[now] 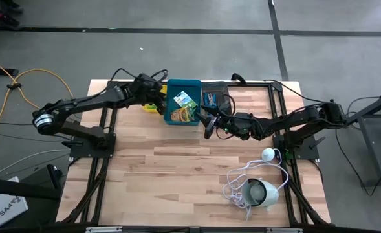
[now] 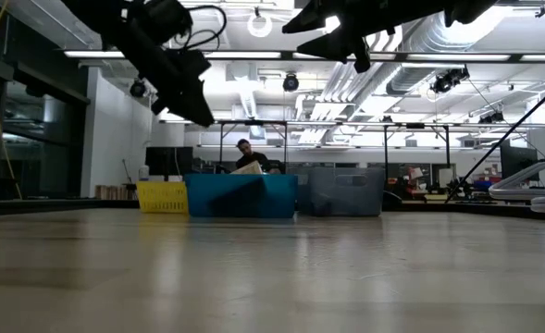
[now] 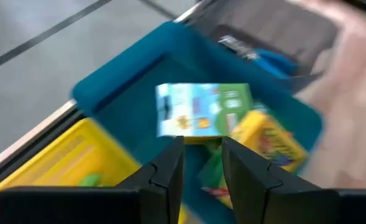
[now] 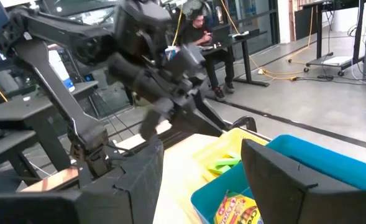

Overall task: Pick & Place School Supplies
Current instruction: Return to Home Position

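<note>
three bins stand side by side along the table's (image 1: 177,168) far edge: a yellow bin (image 1: 152,109), a blue bin (image 1: 177,82) and a grey bin (image 1: 221,107). two crayon boxes (image 1: 185,99) lie in the blue one and blue-handled scissors (image 1: 210,99) in the grey one. the left tool (image 1: 158,94) hangs over the yellow bin, partly hiding it, the right tool (image 1: 207,126) sits just off the blue bin's near right corner, and a round white device (image 1: 262,193) with its coiled white cord (image 1: 237,184) lies toward the table's near right corner.
</note>
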`<state>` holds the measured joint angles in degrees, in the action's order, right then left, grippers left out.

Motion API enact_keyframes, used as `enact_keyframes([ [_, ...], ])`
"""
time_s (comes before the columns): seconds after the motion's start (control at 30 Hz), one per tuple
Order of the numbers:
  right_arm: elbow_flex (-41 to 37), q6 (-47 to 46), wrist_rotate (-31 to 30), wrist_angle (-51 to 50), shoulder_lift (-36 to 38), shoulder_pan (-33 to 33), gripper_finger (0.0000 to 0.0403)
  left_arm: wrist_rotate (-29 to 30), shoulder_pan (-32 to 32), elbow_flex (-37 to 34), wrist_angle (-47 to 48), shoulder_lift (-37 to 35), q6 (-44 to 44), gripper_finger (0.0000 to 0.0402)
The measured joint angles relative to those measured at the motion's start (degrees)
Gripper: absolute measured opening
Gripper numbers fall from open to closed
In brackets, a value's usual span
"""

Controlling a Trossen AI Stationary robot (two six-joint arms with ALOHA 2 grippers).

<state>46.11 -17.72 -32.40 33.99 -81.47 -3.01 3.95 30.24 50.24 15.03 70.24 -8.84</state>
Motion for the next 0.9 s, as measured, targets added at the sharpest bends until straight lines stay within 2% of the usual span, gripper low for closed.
enact_keyframes([
  [0.27,0.0,0.02,0.0,-2.76,0.02,0.0,0.0207,-0.37,-4.65,0.0,-0.81,-1.47,-5.19,0.0101],
  [0.47,0.0,-0.01,0.0,-3.44,0.02,0.0,0.0207,-0.37,-7.55,0.0,-1.55,-1.47,-2.03,0.0101],
  [0.63,0.0,-0.52,0.28,-3.27,0.02,-0.04,0.0207,-1.07,-9.45,0.0,-1.57,-1.47,-4.1,0.0101],
  [0.77,0.0,-0.68,4.83,-1.5,0.02,0.05,0.0207,-7.83,-10.31,0.0,-1.72,-1.65,-3.13,0.0101],
  [0.9,0.0,-0.85,11.69,0.82,0.52,1.17,0.0207,-18.37,-9.32,0.0,-3.07,-2.36,-2.24,0.0101],
])
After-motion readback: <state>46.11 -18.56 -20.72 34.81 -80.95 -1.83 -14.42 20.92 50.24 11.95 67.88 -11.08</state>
